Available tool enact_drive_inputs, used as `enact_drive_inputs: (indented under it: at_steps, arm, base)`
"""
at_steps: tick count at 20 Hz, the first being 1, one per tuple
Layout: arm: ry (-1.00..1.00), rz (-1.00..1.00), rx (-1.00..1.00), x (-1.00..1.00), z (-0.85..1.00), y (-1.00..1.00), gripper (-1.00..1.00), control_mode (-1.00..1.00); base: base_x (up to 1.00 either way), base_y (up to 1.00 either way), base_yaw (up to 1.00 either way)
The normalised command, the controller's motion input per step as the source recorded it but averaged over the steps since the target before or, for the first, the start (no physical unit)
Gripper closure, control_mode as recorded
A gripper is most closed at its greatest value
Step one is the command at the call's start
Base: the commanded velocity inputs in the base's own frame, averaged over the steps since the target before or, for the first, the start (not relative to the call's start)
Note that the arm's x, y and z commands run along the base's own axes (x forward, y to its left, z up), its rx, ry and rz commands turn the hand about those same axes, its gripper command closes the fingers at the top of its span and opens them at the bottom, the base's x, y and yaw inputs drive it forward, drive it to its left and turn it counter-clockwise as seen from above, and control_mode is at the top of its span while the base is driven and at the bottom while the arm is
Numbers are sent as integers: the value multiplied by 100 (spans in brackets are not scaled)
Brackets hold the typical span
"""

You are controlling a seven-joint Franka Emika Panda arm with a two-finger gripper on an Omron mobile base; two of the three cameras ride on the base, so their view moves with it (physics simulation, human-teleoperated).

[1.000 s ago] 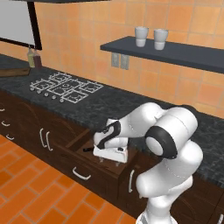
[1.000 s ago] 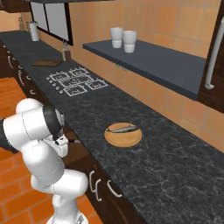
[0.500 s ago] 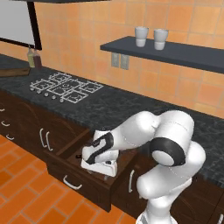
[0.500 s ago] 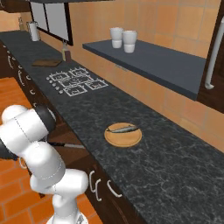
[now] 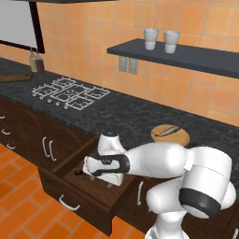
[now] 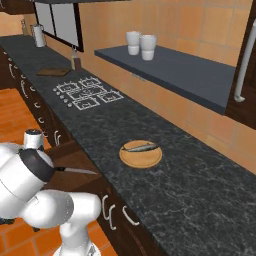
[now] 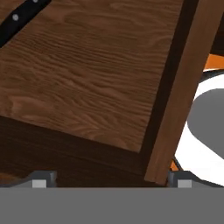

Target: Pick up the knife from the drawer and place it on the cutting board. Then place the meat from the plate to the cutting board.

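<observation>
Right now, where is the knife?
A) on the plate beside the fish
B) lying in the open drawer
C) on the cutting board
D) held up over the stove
B: the knife lies flat on the wooden floor of the open drawer, its black handle showing in the hand view.

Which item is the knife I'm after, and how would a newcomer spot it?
Start at the long black counter and drop to the wide drawer pulled open beneath it. On its wooden floor lies the knife, a slim silver-grey blade with a black handle. The fish is silver-grey too, but it lies on the round tan plate up on the counter.
</observation>
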Motion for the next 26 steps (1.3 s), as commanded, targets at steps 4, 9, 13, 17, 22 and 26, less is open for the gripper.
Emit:
enact_drive_inputs:
  at_steps: [4, 9, 13, 17, 22, 26]
  arm:
    - [1, -6, 0, 100, 34, 4, -100, -100]
    - [0, -10, -3, 83, -32, 34, -100, -100]
    - [0, -13, -5, 73, -63, 9, -100, -100]
    - [-2, -11, -1, 58, -40, 0, -100, -100]
    - [0, -8, 0, 39, -18, 9, -100, -100]
    - [0, -8, 0, 29, -4, 21, -100, -100]
  base:
    - [0, 0, 0]
    - [0, 0, 0]
    - [0, 0, 0]
    - [0, 0, 0]
    - [0, 0, 0]
    - [0, 0, 0]
